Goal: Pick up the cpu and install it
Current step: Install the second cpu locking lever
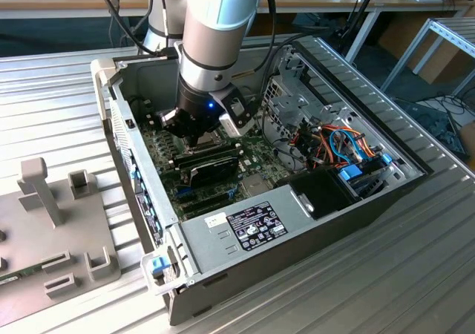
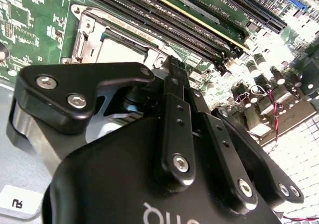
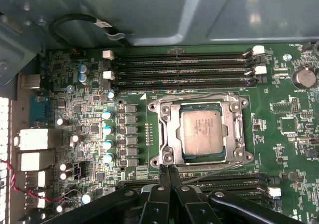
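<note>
Flanking the socket frame (image 3: 202, 131) on the green motherboard (image 3: 294, 124) are long black memory slots (image 3: 179, 69) and a column of small capacitors (image 3: 106, 129), with the gripper (image 3: 169, 171) poised just beside the frame's edge, fingertips pressed together and holding nothing. Within that frame the cpu (image 3: 201, 132) lies flat, its dull grey top showing. Everything sits inside an open computer case (image 1: 415, 172) resting on a ribbed metal table (image 1: 415, 274), a grey fixture (image 1: 56, 223) lying at the exterior view's left.
</note>
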Robot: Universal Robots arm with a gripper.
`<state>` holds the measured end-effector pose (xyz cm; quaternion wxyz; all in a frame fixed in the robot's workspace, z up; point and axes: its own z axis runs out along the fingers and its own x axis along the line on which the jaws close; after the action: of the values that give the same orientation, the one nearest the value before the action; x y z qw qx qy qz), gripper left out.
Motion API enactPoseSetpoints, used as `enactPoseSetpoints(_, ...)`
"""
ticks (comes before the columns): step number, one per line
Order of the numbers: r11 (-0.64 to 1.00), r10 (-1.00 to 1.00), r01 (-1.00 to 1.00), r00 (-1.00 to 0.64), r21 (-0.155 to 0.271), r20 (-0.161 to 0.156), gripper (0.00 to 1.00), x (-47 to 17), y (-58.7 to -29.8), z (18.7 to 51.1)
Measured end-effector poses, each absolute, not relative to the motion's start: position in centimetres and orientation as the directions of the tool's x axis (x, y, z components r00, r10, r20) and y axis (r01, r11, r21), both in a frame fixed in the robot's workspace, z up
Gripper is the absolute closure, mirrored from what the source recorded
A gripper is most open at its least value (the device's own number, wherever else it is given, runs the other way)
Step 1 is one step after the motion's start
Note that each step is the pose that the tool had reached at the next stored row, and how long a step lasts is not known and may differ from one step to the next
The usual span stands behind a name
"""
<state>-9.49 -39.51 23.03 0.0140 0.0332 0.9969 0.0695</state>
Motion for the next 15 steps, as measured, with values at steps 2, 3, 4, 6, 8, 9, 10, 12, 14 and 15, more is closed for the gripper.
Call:
enactPoseSetpoints(2,0.985,0.104,0.1,-0.994,0.14,-0.023,0.89,-9.49,-39.51,22.97)
enactPoseSetpoints(3,0.984,0.114,0.11,-0.993,0.14,-0.023,0.89,-9.49,-39.51,22.96)
enactPoseSetpoints(4,0.982,0.129,0.124,-0.991,0.14,-0.023,0.89,-9.49,-39.51,22.94)
enactPoseSetpoints(6,0.979,0.155,0.15,-0.988,0.14,-0.023,0.89,-9.49,-39.51,22.91)
enactPoseSetpoints(8,0.978,0.161,0.156,-0.987,0.14,-0.023,0.89,-9.49,-39.51,22.9)
enactPoseSetpoints(9,0.978,0.161,0.156,-0.987,0.14,-0.023,0.89,-9.49,-39.51,22.9)
enactPoseSetpoints(10,0.978,0.159,0.154,-0.987,0.14,-0.023,0.89,-9.5,-39.51,22.9)
enactPoseSetpoints(12,0.979,0.151,0.146,-0.988,0.14,-0.023,0.89,-9.5,-39.51,22.9)
enactPoseSetpoints(14,0.981,0.136,0.132,-0.99,0.14,-0.023,0.89,-9.5,-39.51,22.89)
enactPoseSetpoints(15,0.982,0.13,0.126,-0.991,0.14,-0.023,0.89,-9.5,-39.51,22.89)
